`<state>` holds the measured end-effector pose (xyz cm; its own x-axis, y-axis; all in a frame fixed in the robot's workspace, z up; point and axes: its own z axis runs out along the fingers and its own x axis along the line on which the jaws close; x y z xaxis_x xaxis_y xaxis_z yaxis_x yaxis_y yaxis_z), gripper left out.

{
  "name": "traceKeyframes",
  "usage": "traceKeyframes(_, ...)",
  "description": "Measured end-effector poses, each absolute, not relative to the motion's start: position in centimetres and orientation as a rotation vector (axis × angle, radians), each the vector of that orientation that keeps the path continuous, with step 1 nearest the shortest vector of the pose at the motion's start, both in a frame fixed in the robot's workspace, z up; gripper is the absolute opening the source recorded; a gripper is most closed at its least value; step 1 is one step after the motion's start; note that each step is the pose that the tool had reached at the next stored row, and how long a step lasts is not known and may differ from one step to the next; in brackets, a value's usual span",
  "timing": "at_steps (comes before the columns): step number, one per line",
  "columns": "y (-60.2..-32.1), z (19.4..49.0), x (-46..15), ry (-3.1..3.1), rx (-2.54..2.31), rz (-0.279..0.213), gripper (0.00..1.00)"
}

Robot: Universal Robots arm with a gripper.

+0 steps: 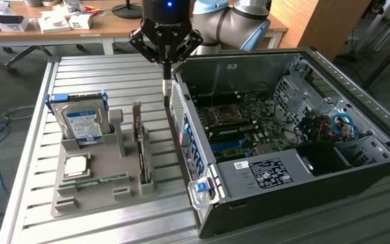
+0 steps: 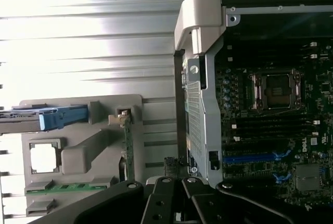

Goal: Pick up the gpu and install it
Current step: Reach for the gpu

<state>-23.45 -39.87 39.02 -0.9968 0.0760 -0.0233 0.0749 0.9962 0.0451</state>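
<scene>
Your gripper [image 1: 166, 94] hangs just beside the computer case [image 1: 303, 152], fingers closed on nothing. The gpu [image 1: 140, 147] stands on edge in the grey tray [image 1: 93, 157], long axis running near-to-far in the exterior view, bracket end farthest.

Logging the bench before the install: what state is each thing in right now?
gripper: shut, holding nothing, beside the computer case.
gpu: on edge in the grey tray, untouched.
hard drive: upright in the tray.
memory stick: on edge in the tray.
computer case: on its side, open.
</scene>
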Motion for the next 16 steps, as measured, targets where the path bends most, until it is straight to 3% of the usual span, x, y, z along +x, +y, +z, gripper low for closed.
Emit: traceKeyframes(16, -39.9, 38.9, -26.9, 3.114, 0.118, 0.069, 0.11)
